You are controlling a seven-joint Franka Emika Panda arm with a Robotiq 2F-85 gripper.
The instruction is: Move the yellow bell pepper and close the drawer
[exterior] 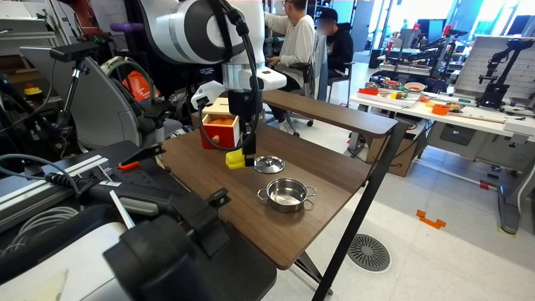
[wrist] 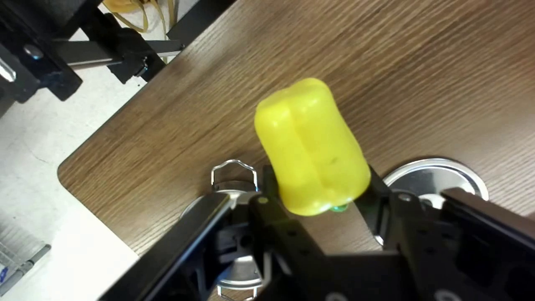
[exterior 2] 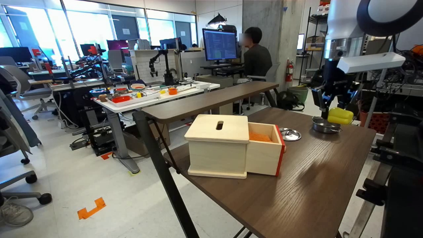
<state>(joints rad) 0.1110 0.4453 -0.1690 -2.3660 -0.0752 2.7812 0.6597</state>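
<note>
The yellow bell pepper point(wrist: 311, 146) is bright yellow and sits between my fingertips in the wrist view. My gripper point(wrist: 322, 179) is shut on it and holds it above the brown table. The pepper point(exterior: 235, 159) and gripper point(exterior: 249, 159) also show in an exterior view. The pepper point(exterior 2: 340, 115) appears just above and to the right of the pot's rim in an exterior view, with the gripper point(exterior 2: 330, 110) around its far side. The drawer point(exterior 2: 262, 158) stands pulled open from its pale wooden box point(exterior 2: 216, 155), with orange inside. Its red front point(exterior: 207, 139) has a round wooden knob.
A silver pot point(exterior: 287, 202) with two handles stands on the table point(exterior: 234, 200). Its lid point(exterior: 269, 166) lies beside it, between pot and drawer. A raised brown shelf point(exterior 2: 211, 100) runs along one table edge. Black rails and clamps point(exterior: 217, 198) line the opposite edge.
</note>
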